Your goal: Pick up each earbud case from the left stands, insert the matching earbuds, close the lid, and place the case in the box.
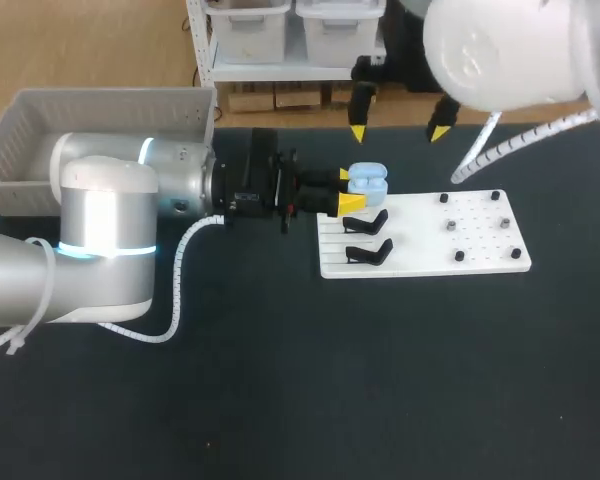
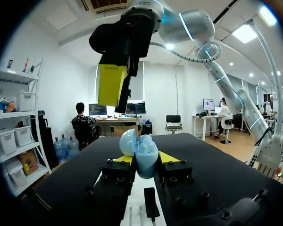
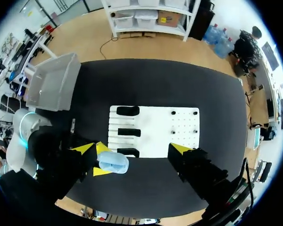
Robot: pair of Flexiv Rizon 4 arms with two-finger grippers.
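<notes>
A light blue earbud case (image 1: 368,180) hangs just above the far end of the white stand board (image 1: 420,240). My left gripper (image 1: 348,189) comes in level from the left and is shut on it. In the left wrist view the case (image 2: 140,150) sits between the yellow tips with its lid ajar. My right gripper (image 1: 398,131) hangs open wide above and beyond the case, holding nothing; one of its fingers (image 2: 112,84) shows overhead. From above, the right gripper (image 3: 132,149) is beyond the case (image 3: 114,161).
Three bare black stands (image 1: 366,222) (image 1: 370,252) sit on the board's left part, and small pegs (image 1: 450,226) dot its right part. A grey box (image 1: 100,110) stands at the table's far left, behind my left arm.
</notes>
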